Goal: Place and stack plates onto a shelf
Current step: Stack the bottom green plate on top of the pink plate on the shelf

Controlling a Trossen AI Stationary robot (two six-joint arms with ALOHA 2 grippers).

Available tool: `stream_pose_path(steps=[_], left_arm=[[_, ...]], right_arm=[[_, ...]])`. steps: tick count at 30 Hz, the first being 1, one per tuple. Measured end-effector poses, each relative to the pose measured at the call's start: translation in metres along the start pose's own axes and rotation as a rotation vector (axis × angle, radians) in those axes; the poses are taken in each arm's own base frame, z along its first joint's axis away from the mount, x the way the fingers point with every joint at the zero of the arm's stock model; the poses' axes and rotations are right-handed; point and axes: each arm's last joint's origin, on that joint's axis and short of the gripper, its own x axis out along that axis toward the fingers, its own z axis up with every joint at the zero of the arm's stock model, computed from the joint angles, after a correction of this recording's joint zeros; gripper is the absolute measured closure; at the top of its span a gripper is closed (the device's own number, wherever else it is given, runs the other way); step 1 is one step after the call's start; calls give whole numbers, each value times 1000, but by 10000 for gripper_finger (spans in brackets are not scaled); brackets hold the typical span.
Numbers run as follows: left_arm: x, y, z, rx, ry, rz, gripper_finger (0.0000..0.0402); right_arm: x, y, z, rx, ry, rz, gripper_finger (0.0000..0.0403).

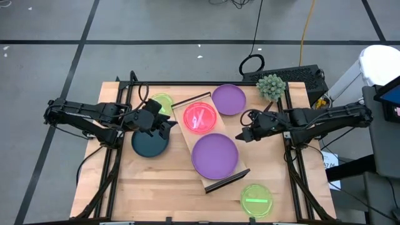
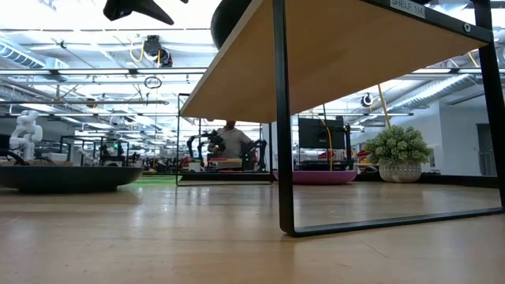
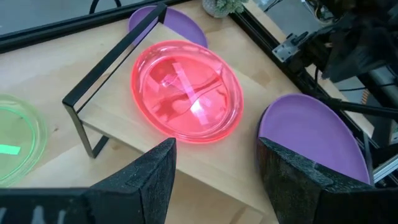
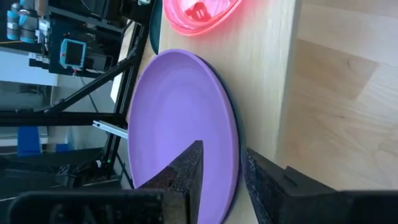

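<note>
The shelf (image 1: pixel 187 140) lies slantwise on the table. On its far half sits a pink plate (image 1: pixel 200 117), and on its near half a purple plate (image 1: pixel 214 156) lies on top of a dark plate, whose rim (image 4: pixel 234 118) shows beneath it. A second purple plate (image 1: pixel 229 99), a dark plate (image 1: pixel 150 145) and two green plates (image 1: pixel 162 102) (image 1: pixel 257 200) rest flat on the table. My left gripper (image 1: pixel 167 128) hovers open over the shelf's left side, facing the pink plate (image 3: pixel 186 90). My right gripper (image 4: pixel 222 152) stands by the stacked purple plate's right rim, open by a narrow gap, empty.
A small potted plant (image 1: pixel 270 87) stands at the table's far right corner beside a black box (image 1: pixel 294 76). Dark frame rails (image 1: pixel 294 175) run along both table sides. Bare wood lies along the near edge (image 1: pixel 156 194). A person (image 2: pixel 230 138) stands far off in the room.
</note>
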Motion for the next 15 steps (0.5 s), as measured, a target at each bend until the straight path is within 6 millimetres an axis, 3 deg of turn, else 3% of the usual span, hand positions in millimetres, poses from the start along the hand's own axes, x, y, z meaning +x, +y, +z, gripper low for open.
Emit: stream_pose_path(steps=[15], left_arm=[[0, -2, -1, 0, 41, -38, 177]], right_arm=[[-40, -4, -14, -9, 72, 94, 310]])
